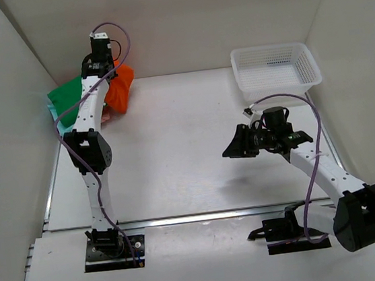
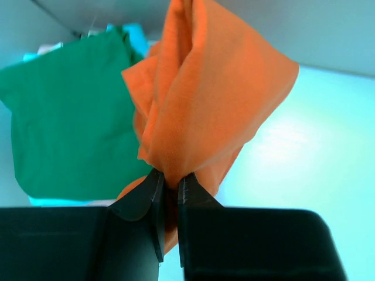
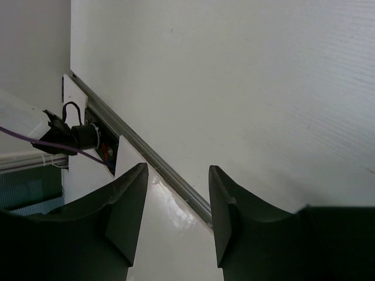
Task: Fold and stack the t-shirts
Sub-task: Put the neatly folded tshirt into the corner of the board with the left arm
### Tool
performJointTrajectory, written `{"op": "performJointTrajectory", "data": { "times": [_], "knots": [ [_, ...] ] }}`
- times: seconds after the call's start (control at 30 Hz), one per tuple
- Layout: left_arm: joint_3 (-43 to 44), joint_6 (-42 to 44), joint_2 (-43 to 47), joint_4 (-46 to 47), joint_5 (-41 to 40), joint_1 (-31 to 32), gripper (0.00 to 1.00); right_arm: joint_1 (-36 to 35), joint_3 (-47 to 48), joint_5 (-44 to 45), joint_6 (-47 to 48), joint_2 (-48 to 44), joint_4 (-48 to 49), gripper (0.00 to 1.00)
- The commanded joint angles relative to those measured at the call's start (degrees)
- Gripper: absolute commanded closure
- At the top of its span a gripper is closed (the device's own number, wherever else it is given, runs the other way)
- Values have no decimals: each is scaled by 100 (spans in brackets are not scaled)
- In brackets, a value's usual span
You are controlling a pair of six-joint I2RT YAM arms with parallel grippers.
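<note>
One orange t-shirt (image 2: 205, 99) hangs pinched in the nearly closed left gripper (image 2: 169, 187), far-left, above the green t-shirt (image 2: 70, 117); the right gripper (image 3: 176, 199) hovers partly open, empty. Next, probably: spread it flat for folding.

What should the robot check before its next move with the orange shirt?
1. Left pincer shut on the orange t-shirt: ok.
2. Orange t-shirt folded flat: not ok, it hangs bunched.
3. Green t-shirt lying spread in the far left corner: ok.
4. Right pincer open and empty: ok.
5. White mesh basket out of the way at the table's far right: ok.
</note>
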State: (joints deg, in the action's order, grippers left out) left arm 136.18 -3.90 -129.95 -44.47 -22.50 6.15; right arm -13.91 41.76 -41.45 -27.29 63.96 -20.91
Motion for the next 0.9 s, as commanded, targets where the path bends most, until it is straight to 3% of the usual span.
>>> {"op": "performJointTrajectory", "data": {
  "times": [0.0,0.17,0.5,0.87],
  "knots": [
    [461,3,453,290,150,-8,100,-76,464,-3,101,133,-53,57],
    [620,-84,549,369,264,-307,100,-76,649,58,136,362,-133,57],
    [137,-146,507,632,414,-1335,100,-331,1229,59,171,1109,-124,58],
    [-496,-532,234,1186,343,-1915,100,-454,1660,137,180,1592,-335,58]
  ]
}}
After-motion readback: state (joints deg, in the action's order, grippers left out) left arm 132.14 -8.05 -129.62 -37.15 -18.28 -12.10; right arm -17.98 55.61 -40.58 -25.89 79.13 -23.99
